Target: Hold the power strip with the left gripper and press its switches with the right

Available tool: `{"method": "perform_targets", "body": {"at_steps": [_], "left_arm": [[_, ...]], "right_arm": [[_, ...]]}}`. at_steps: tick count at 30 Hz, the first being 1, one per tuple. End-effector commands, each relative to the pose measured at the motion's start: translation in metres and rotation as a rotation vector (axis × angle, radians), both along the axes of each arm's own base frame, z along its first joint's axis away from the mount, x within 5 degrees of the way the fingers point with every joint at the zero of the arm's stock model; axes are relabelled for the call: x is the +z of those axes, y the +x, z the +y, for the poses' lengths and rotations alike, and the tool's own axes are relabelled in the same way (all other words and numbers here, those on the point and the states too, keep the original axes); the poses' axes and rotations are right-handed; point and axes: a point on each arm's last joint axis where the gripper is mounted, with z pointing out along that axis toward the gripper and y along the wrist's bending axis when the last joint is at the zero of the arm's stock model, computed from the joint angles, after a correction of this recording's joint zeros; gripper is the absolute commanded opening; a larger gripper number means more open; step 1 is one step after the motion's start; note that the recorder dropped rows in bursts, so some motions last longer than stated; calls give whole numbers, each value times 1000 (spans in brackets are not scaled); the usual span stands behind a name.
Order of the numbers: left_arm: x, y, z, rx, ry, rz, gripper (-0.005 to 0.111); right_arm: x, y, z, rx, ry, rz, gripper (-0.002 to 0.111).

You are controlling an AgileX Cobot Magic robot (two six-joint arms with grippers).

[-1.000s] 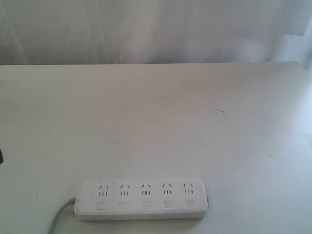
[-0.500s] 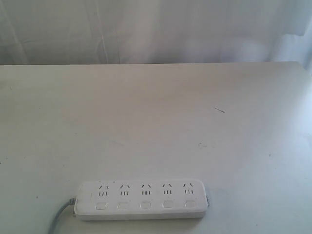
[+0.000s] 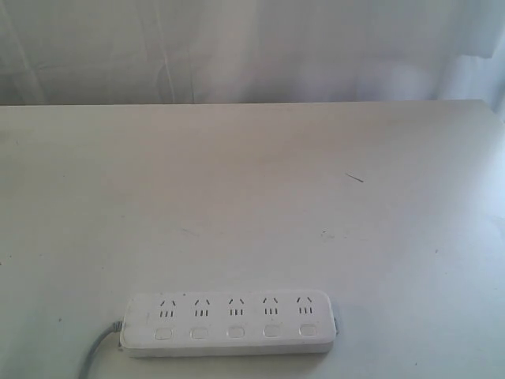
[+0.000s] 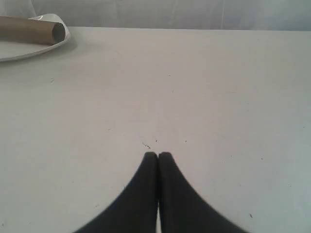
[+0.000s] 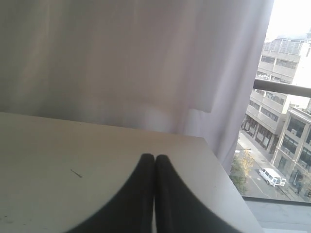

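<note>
The white power strip point(image 3: 230, 322) lies flat near the table's front edge in the exterior view, its grey cord point(image 3: 95, 351) leaving at the left end. A row of small white switches point(image 3: 235, 332) runs below the socket groups. Neither arm shows in the exterior view. My left gripper point(image 4: 158, 154) is shut over bare table with nothing between its black fingers. My right gripper point(image 5: 154, 156) is also shut and empty, pointing toward the table's far right corner. The power strip appears in neither wrist view.
A white plate point(image 4: 29, 48) with a brown cardboard tube point(image 4: 31, 30) on it sits at the table's edge in the left wrist view. A white curtain point(image 5: 136, 53) hangs behind the table. The right table edge point(image 5: 228, 194) drops off beside a window.
A small dark piece at the exterior view's left edge, seen one second ago, has gone out of view. The power strip has not moved.
</note>
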Motion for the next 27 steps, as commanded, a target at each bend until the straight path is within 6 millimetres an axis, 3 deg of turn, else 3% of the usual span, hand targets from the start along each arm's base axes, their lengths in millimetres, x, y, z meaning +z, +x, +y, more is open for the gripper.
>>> {"method": "perform_targets", "body": {"at_steps": [1, 6, 27], "left_arm": [[-4, -1, -2, 6, -98, 25, 0], [-15, -4, -8, 32, -368, 119, 0], [-15, -4, -8, 29, -339, 119, 0]], "right_arm": [[-2, 0, 0, -4, 1, 1, 0], [-2, 0, 0, -6, 1, 0, 0], [-2, 0, 0, -4, 1, 1, 0]]}}
